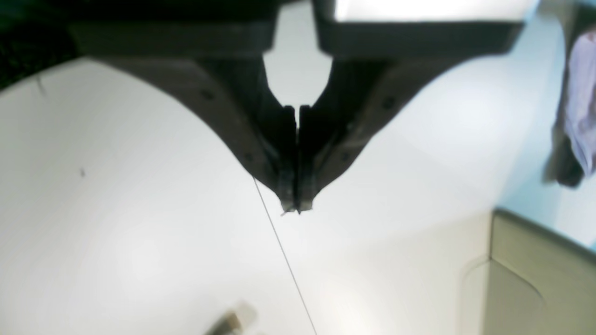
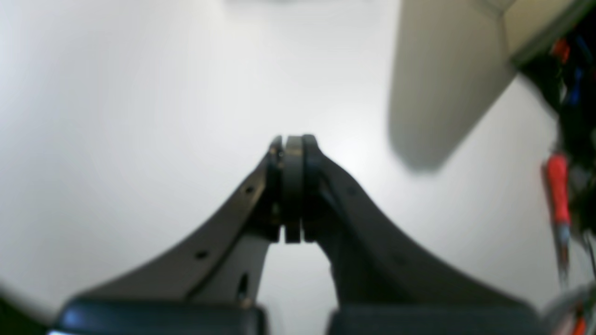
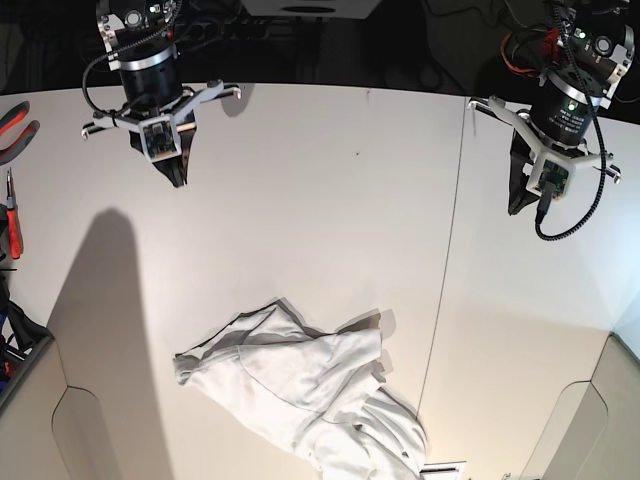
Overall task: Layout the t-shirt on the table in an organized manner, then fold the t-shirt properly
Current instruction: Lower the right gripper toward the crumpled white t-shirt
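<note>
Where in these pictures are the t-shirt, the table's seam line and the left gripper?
t-shirt (image 3: 310, 385): base view, middle of the crumpled cloth.
seam line (image 3: 447, 245): base view, midway along it.
left gripper (image 1: 296, 204): left wrist view, between the shut fingertips.

No text, label, brand, number or sign can be read in any of the three views. Both wrist views are blurred, and in the base view the t-shirt and the bench carry no print or marking that can be made out.
</note>
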`<state>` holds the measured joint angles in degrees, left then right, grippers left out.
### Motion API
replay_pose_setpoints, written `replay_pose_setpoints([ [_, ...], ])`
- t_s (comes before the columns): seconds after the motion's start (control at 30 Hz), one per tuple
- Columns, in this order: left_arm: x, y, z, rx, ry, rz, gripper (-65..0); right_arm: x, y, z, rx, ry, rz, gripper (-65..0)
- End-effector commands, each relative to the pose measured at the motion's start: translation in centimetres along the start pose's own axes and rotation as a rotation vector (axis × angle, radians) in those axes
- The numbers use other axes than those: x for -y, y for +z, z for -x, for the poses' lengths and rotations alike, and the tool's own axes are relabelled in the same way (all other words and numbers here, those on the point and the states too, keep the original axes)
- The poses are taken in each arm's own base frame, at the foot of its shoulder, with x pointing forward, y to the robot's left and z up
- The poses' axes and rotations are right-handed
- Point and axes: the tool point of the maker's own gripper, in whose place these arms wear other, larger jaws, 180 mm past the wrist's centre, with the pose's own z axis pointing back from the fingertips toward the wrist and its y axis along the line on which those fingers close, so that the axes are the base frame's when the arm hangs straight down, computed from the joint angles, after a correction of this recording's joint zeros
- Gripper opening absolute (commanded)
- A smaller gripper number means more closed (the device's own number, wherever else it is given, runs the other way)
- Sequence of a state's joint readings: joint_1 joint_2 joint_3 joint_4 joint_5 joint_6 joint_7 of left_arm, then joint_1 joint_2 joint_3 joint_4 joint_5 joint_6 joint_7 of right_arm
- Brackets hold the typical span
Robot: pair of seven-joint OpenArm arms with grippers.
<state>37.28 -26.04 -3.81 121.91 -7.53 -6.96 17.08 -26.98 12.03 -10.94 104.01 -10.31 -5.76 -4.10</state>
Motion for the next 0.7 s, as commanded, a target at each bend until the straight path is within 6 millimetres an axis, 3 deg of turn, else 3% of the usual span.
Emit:
replay_pose_setpoints([
  [0.0, -0.6, -0.2, -1.6, 0.055, -0.014, -0.014, -65.0, 0.4, -0.7, -1.9, 0.059, -0.02, 0.019, -65.0],
  [0.17, -1.6, -1.2, -3.2, 0.093, -0.022, -0.043, -65.0, 0.0, -5.0, -5.2, 0.13, -0.113, 0.049, -65.0],
  [0.27, -2.1, -1.4, -3.6, 0.104, -0.02, -0.059, -58.7, -0.8, -8.1, -5.9, 0.126, -0.145, 0.049, -65.0],
  [0.37, -2.6, -1.7, -3.8, 0.112, -0.018, -0.077, -52.4, -2.5, -11.8, -5.9, 0.091, -0.149, 0.021, -49.8],
  [0.43, -2.9, -2.1, -3.7, 0.111, -0.017, -0.085, -52.0, -4.1, -14.4, -5.8, 0.055, -0.125, -0.021, -36.8],
  [0.5, -3.2, -2.5, -3.3, 0.102, -0.015, -0.092, -52.0, -5.4, -16.8, -5.5, 0.011, -0.099, -0.044, -28.7],
  [0.67, -4.2, -3.8, -1.1, 0.048, 0.002, -0.11, -52.0, -6.6, -21.1, -6.7, 0.006, -0.046, -0.056, -27.0],
])
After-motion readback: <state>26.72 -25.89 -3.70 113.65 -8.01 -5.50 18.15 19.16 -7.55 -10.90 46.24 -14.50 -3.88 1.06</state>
